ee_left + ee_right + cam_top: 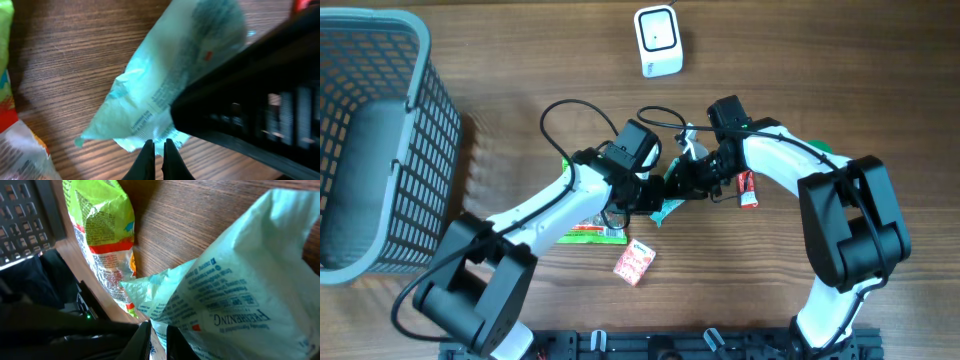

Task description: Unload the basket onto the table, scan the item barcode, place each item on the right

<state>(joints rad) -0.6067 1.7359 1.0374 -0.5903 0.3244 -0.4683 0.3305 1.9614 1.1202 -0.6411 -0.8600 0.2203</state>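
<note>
"Mint-green plastic pouch [165, 85]: where is it now?"

"Mid-table, between the two arms, over the wooden table [540, 60] and well apart from the white boxy barcode scanner [657, 40] at the far edge."

"Who has it?"

"The left gripper [156, 152] is pinched tight on the pouch's lower seam. The right gripper [157, 339] has its fingers almost together with a corner of the film between them (it's thin film, so I can't judge how firm that bite is)."

"What worries you?"

"Two arms on one floppy bag. If they pull unevenly, I'd expect the film to stretch, tear, or slide out of the shallower pinch. If the left lets go before the right is firm, the pouch probably drops beside the green-and-red crinkled snack bag [102, 225]. And a creased or folded pouch could hide or warp the printed code, so the scanner may not read it."
</note>
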